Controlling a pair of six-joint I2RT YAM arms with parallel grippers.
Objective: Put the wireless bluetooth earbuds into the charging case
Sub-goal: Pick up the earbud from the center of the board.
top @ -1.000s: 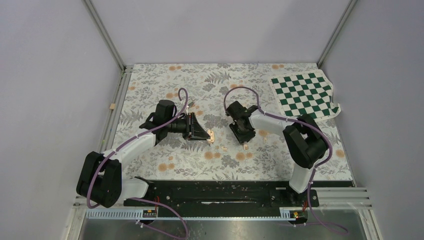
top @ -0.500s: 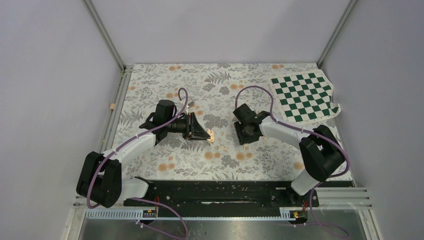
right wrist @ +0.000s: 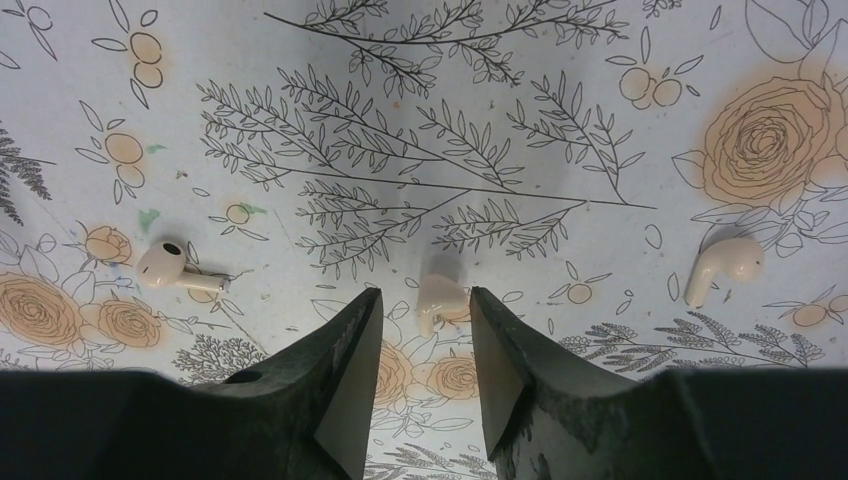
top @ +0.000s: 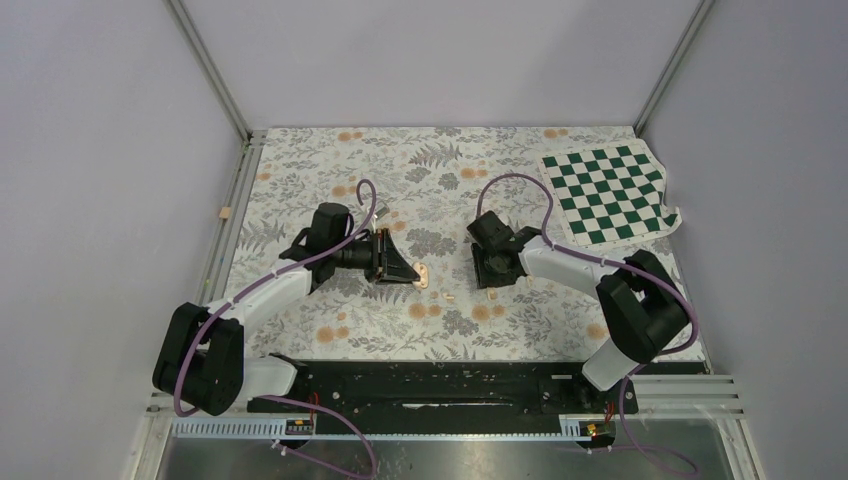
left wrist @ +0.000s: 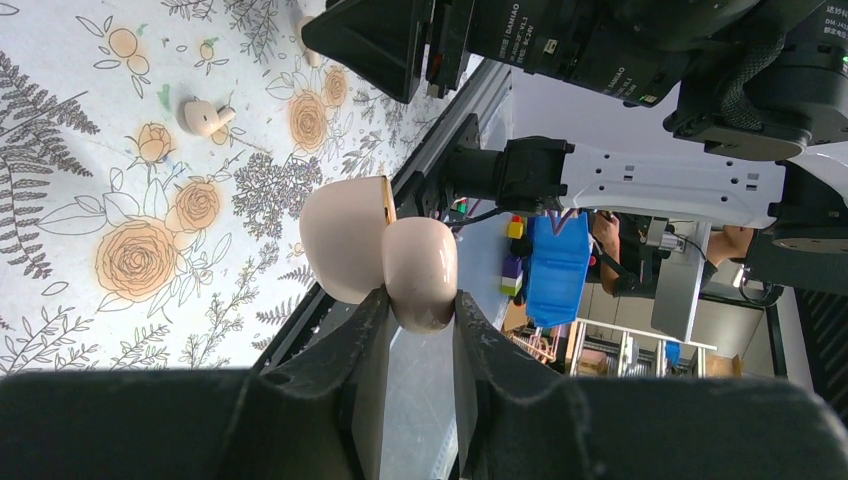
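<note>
Below, floral tablecloth (top: 300, 160) under earbuds (right wrist: 175, 268); checkered mat (top: 608, 190) far right; lilac walls (top: 440, 60).

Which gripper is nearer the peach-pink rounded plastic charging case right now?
Left. The left gripper is shut on the peach-pink rounded plastic charging case. The right gripper is apart from it, farther across the floral mat, open around a tiny cream plastic earbud.

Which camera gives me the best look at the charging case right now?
Left wrist: the charging case fills mid-frame, lid open, pinched in the left gripper. Top external shows it only as a pale speck at that gripper's tip. Right wrist does not show it.
</note>
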